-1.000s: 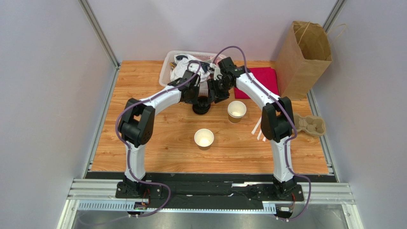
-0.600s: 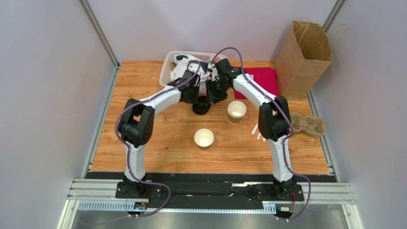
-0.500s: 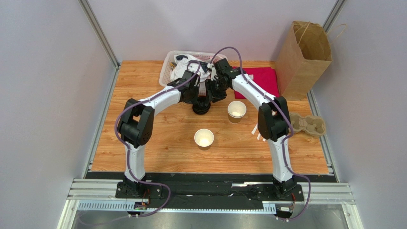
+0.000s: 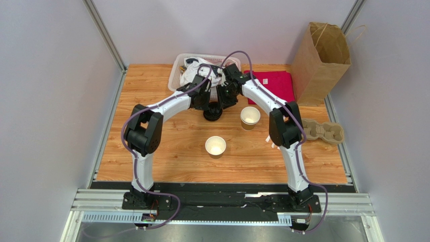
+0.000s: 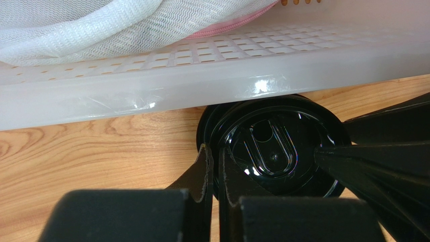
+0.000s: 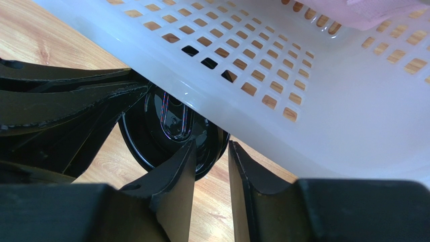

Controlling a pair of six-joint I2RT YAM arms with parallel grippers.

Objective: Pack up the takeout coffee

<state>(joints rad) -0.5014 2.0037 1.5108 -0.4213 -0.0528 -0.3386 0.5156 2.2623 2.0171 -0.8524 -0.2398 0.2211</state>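
Observation:
Two brown paper takeout coffee cups stand open, without lids: one at mid-table [image 4: 215, 146], the other further right [image 4: 250, 116]. A stack of black lids [image 4: 212, 113] lies on the wood just in front of the white basket [image 4: 177, 68]. My left gripper [image 5: 215, 164] is shut on the left rim of a lid [image 5: 275, 156]. The right gripper [image 6: 211, 157] comes in from the opposite side. Its jaws stand slightly apart, one finger [image 6: 184, 171] over the lid [image 6: 166, 126] and the other outside the rim. In the top view both grippers, left [image 4: 208, 104] and right [image 4: 222, 104], meet over the lids.
The basket wall [image 6: 303, 101] hangs close over the lids, with white mesh cloth [image 5: 101, 25] inside. A red cloth [image 4: 276, 83] lies behind the right arm. A large paper bag [image 4: 320, 60] stands at the back right, with a pulp cup tray [image 4: 325, 132] by the right edge.
The right arm has shifted slightly left, lowering its gripper a little at the lid stack, and its jaws have narrowed. The left arm, the lids and both cups have stayed put.

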